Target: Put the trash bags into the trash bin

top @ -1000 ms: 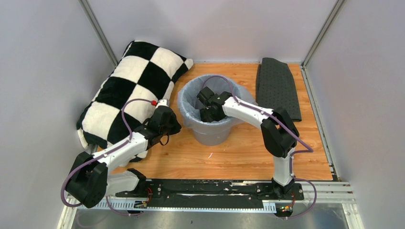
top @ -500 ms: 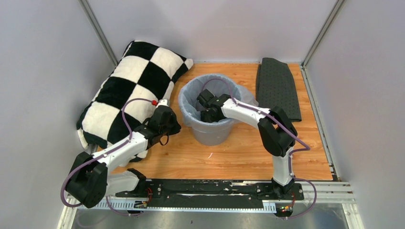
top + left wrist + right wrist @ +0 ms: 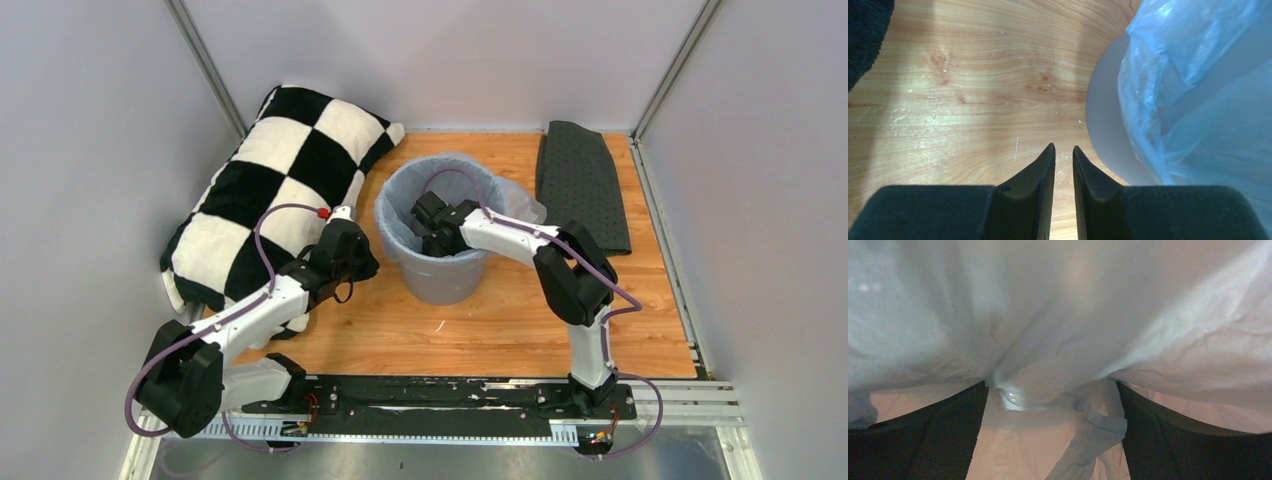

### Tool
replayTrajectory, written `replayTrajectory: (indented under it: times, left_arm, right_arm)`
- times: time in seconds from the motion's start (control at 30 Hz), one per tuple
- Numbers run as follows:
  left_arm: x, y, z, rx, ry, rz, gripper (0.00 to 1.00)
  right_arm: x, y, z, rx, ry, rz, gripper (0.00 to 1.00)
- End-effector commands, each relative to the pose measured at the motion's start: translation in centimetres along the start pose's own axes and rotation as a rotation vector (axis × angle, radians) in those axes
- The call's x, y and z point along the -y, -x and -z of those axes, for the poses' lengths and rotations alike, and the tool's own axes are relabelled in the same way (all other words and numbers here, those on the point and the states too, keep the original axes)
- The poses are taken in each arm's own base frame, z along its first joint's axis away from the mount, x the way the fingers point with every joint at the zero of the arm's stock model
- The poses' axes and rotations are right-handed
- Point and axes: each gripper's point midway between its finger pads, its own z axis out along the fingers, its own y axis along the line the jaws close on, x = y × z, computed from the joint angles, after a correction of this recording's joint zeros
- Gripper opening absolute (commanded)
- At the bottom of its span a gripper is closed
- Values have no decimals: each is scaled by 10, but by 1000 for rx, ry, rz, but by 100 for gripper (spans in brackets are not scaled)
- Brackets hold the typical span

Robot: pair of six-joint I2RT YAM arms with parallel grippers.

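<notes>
The light grey trash bin [image 3: 440, 282] stands upright mid-table. The pale blue trash bag [image 3: 392, 212] lines it, its edge draped over the rim, with a loose flap at the right [image 3: 525, 208]. My right gripper [image 3: 432, 228] is down inside the bin and open. In the right wrist view its fingers [image 3: 948, 430] are spread wide against the bag [image 3: 1058, 305], and a twisted strip of plastic lies between them. My left gripper [image 3: 358, 262] is slightly open and empty, low beside the bin's left wall. The left wrist view shows its tips [image 3: 1063, 147] near the bin wall [image 3: 1108, 125] and the bag [image 3: 1193, 85].
A black-and-white checkered pillow [image 3: 270, 190] lies at the back left, touching my left arm. A dark grey dotted cloth [image 3: 580, 180] lies at the back right. Grey walls close in the wooden table [image 3: 500, 320] on three sides.
My right gripper has moved slightly left and deeper in the bin. The bag rim has settled closer around the bin. The left arm has not moved.
</notes>
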Motion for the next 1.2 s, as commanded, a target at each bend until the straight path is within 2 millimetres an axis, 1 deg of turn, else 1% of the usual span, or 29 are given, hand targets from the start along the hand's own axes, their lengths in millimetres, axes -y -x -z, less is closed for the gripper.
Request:
replayTrajectory:
  times: [0.0, 0.1, 0.33, 0.67, 0.8, 0.93, 1.07, 1.17]
  left_arm:
    - [5, 13, 6, 25, -15, -9, 22]
    - [5, 15, 9, 32, -18, -11, 22]
    - [7, 18, 13, 38, -23, -15, 23]
    - [9, 21, 16, 42, -29, -16, 23]
    - [10, 21, 16, 41, -34, -16, 23]
    - [13, 22, 18, 37, -45, -18, 23]
    - [15, 29, 26, 56, -49, -29, 24]
    - [17, 36, 35, 70, -53, -37, 24]
  right_arm:
    - [2, -29, -21, -112, -26, 2, 95]
    - [1, -27, -18, -117, -26, 4, 95]
    - [4, -13, 2, -74, -32, -4, 95]
    - [8, 9, 41, 5, -32, -22, 94]
    - [7, 10, 46, 10, -35, -21, 94]
    - [4, 7, 44, 1, -40, -15, 93]
    - [6, 7, 46, 6, -54, -16, 92]
    - [8, 3, 42, -4, -65, -18, 92]
